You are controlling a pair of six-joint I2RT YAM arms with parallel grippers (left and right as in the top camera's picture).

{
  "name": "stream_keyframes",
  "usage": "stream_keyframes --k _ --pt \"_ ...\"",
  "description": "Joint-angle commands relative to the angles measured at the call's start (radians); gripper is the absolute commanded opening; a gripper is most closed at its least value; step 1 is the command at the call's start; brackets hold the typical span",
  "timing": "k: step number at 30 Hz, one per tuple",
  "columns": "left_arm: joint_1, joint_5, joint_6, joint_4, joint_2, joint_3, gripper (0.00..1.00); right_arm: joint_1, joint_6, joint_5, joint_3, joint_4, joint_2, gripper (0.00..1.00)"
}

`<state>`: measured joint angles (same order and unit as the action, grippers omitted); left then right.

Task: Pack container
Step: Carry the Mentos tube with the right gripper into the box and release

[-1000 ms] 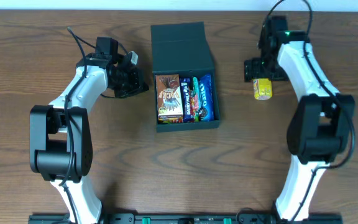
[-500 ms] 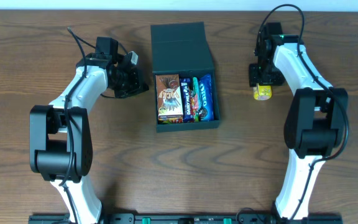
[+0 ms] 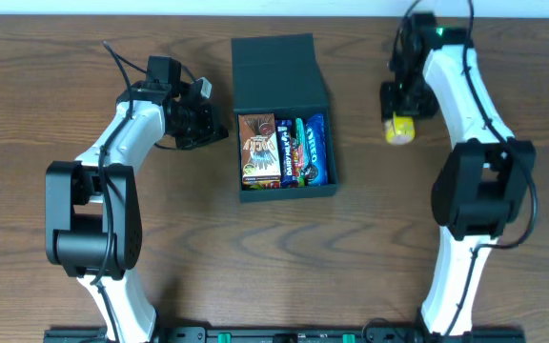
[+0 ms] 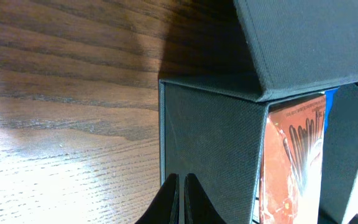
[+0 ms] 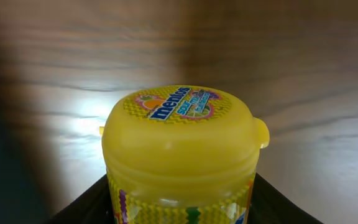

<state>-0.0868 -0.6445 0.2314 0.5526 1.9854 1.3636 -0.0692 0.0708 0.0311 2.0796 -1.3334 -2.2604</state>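
Observation:
The dark teal container (image 3: 285, 190) lies open in the middle of the table, its flap lid (image 3: 276, 70) folded back toward the far side. Inside lie an orange snack box (image 3: 257, 149) and blue packets (image 3: 305, 150). My left gripper (image 3: 219, 131) is shut and empty, its tips just left of the container's left wall (image 4: 210, 143). My right gripper (image 3: 400, 112) is shut on a yellow Mentos bottle (image 3: 399, 130), right of the container; the bottle's lid fills the right wrist view (image 5: 182, 134), with the fingers on both sides.
The wooden table (image 3: 189, 248) stretches around the container. Black cables run near the left arm (image 3: 122, 67) and over the right arm (image 3: 446, 19). The table's far edge lies just behind the lid.
My right gripper closed in on the yellow bottle and took hold of it, and the bottle has shifted slightly toward the far side. The left arm and container have not moved.

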Motion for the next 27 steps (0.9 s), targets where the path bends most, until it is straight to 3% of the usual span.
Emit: stream_keyframes --k 1,9,19,21,22,24,27 --pt "0.005 -0.002 -0.014 0.0 0.004 -0.009 0.06 -0.063 0.035 -0.06 0.116 -0.067 0.044 0.12" --pt "0.004 -0.003 -0.014 0.001 0.004 -0.009 0.06 -0.205 0.142 -0.181 0.158 -0.221 0.045 0.02" --pt "0.004 -0.003 -0.014 0.001 0.004 -0.009 0.06 -0.312 0.202 -0.176 0.142 -0.252 0.044 0.04" --pt "0.004 -0.003 -0.014 0.001 0.004 -0.009 0.06 -0.32 0.203 -0.169 0.142 -0.253 0.044 0.49" --pt "0.004 -0.003 -0.014 0.001 0.004 -0.009 0.06 -0.322 0.203 -0.169 0.142 -0.252 0.044 0.61" --pt "0.004 -0.003 -0.014 0.002 0.004 -0.009 0.06 -0.323 0.206 -0.169 0.142 -0.251 0.044 0.85" --pt "0.004 -0.003 -0.014 0.001 0.004 -0.009 0.06 -0.322 0.206 -0.169 0.142 -0.252 0.044 0.99"
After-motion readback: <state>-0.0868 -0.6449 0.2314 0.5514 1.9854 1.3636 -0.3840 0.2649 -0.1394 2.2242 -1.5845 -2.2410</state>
